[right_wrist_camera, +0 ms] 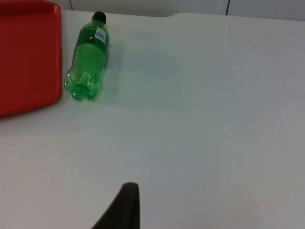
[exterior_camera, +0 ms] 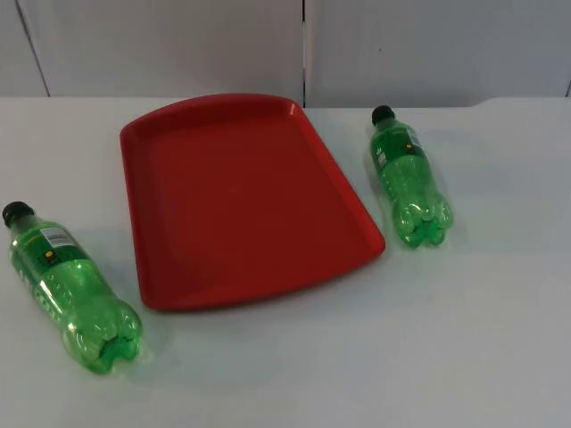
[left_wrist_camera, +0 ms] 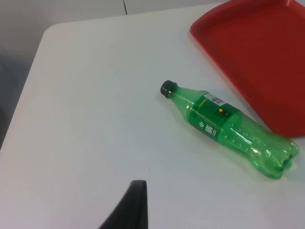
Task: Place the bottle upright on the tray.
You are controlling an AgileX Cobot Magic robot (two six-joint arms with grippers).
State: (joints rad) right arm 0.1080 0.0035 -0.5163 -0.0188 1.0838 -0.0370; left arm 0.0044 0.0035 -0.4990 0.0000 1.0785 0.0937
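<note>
A red tray lies flat at the middle of the table with nothing on it. One green bottle with a black cap lies on its side left of the tray, cap pointing back. A second green bottle lies on its side right of the tray, cap toward the wall. My left gripper hangs over the white table, well short of the left bottle and the tray's rim. My right gripper hangs far from the right bottle, which lies beside the tray's edge.
The grey partition wall closes the table's far side just behind the tray. The table's left edge and rounded corner lie beyond the left bottle. White table top spreads to the right of the right bottle.
</note>
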